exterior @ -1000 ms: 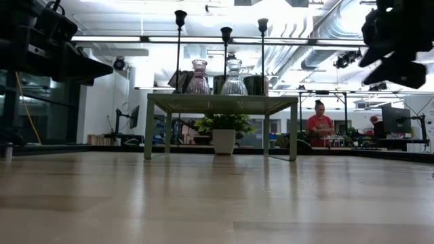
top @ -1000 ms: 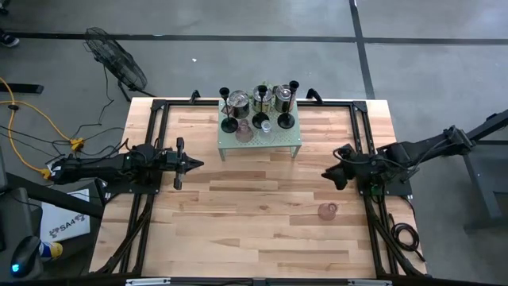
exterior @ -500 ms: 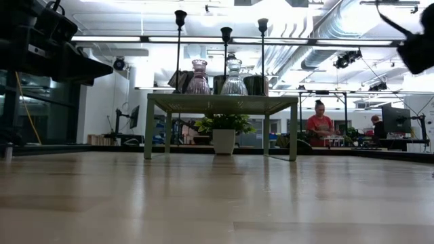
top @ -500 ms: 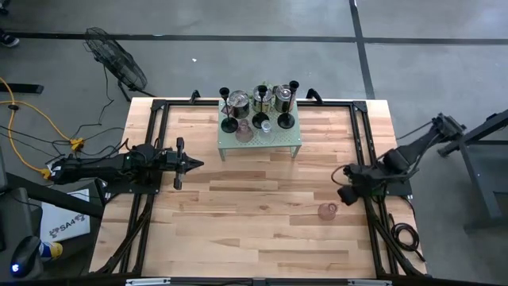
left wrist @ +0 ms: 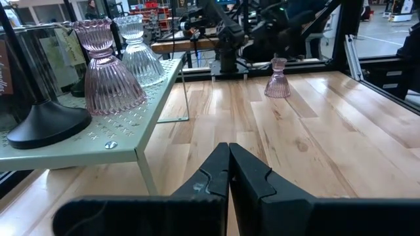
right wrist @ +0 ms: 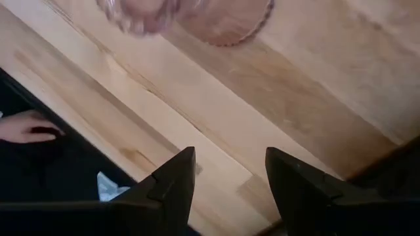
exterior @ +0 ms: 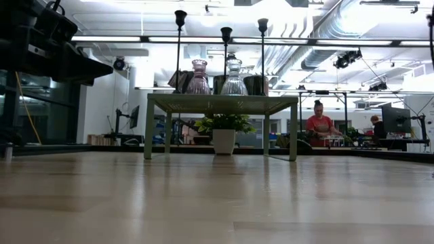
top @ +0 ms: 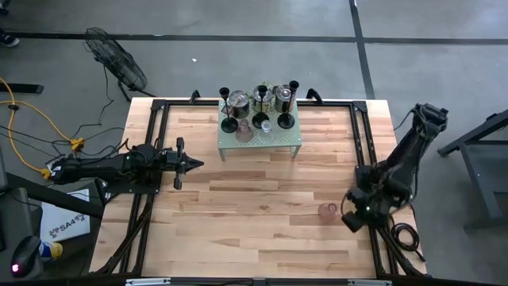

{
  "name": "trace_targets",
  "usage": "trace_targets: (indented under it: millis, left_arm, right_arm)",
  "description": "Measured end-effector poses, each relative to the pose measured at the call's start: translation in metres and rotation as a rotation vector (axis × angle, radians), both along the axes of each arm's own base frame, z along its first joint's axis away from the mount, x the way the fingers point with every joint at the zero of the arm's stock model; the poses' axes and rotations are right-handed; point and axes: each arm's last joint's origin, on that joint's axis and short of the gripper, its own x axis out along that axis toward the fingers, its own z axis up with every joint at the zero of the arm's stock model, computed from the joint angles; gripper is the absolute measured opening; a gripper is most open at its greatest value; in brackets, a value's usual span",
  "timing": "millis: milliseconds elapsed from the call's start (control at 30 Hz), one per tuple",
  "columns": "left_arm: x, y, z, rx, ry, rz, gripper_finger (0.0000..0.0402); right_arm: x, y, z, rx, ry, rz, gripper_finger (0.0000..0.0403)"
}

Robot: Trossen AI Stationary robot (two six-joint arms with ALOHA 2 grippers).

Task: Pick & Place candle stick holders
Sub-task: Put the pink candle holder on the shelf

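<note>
A small pink glass holder [top: 328, 210] stands upright on its base on the wood table near the right side; it also shows in the left wrist view [left wrist: 278, 69] and the right wrist view [right wrist: 187, 13]. My right gripper [top: 349, 220] is open just to its right and near side, pointing down, touching nothing [right wrist: 226, 160]. Black slim-stemmed holders [top: 292, 102], silver cups [top: 262, 99], a pink glass holder [left wrist: 105, 72] and a clear one [left wrist: 141, 56] stand on the pale green rack [top: 274, 139]. My left gripper [top: 190, 164] is shut and empty at the table's left [left wrist: 228, 160].
The rack [exterior: 222, 102] stands at the table's far middle on four legs. A potted plant [exterior: 224, 129] stands under the rack, and people show in the room behind. Black frame rails [top: 367, 143] run along the table's sides. What looks like a hand [right wrist: 26, 126] shows beyond the table's edge.
My right gripper has swung from the table's right middle toward the near edge and down, tipping to point downward beside the pink glass holder on the table. It has left the low view. The holder has stayed where it was.
</note>
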Motion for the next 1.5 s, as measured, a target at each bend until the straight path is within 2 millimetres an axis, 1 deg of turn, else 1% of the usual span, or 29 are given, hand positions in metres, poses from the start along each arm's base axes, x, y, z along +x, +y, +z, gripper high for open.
trace_targets:
  millis: [133,200,333,533,700,867,1100,1233,1333,1433,1500]
  left_arm:
    - [0.0,0.0,0.0,0.0,0.0,0.0,0.0]
    - [0.0,0.0,0.0,0.0,0.0,0.0,0.0]
    - [0.0,0.0,0.0,0.0,0.0,0.0,0.0]
    - [0.0,0.0,0.0,0.0,0.0,0.0,0.0]
    - [0.0,0.0,0.0,0.0,0.0,0.0,0.0]
    - [0.0,0.0,0.0,0.0,0.0,0.0,0.0]
    - [0.0,0.0,0.0,0.0,0.0,0.0,0.0]
    - [0.0,0.0,0.0,0.0,0.0,0.0,0.0]
    - [0.0,0.0,0.0,0.0,0.0,0.0,0.0]
    - [0.0,0.0,0.0,0.0,0.0,0.0,0.0]
    - [0.0,0.0,0.0,0.0,0.0,0.0,0.0]
  right_arm:
    - [0.0,0.021,-0.013,-0.055,-0.041,-0.001,0.0178]
    - [0.0,0.029,-0.021,-0.1,-0.05,0.002,0.0178]
    - [0.001,0.038,-0.038,-0.203,-0.06,-0.002,0.0178]
    - [0.006,0.042,-0.056,-0.344,-0.103,-0.019,0.0178]
    - [0.008,0.043,-0.06,-0.403,-0.148,-0.034,0.0178]
    - [0.01,0.046,-0.059,-0.407,-0.174,-0.003,0.0178]
    - [0.008,0.047,-0.06,-0.375,-0.12,0.03,0.018]
    - [0.009,0.048,-0.06,-0.363,-0.12,0.047,0.0206]
    - [0.009,0.049,-0.059,-0.364,-0.139,0.085,0.0243]
    - [0.011,0.05,-0.059,-0.397,-0.207,0.118,0.0281]
    - [0.013,0.049,-0.058,-0.436,-0.248,0.115,0.0298]
